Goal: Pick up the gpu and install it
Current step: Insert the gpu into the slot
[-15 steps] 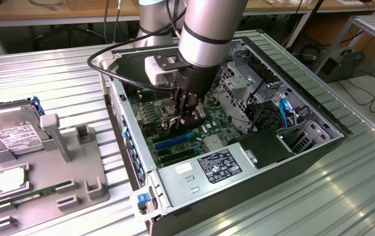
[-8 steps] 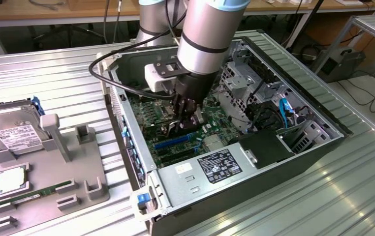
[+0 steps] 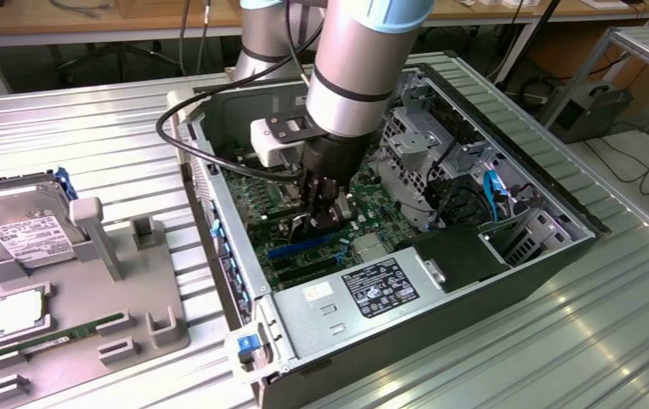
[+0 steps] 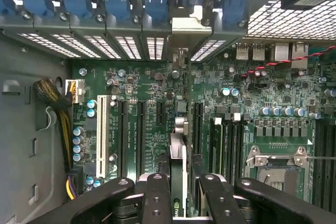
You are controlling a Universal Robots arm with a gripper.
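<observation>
the hand is down inside the open computer case, clamped on the gpu. the card stands on edge over the motherboard among the expansion slots, its pale bracket at the case's rear openings. the pick-up looks done. i cannot tell whether the card is fully seated. the hard drive lies at the exterior view's left.
</observation>
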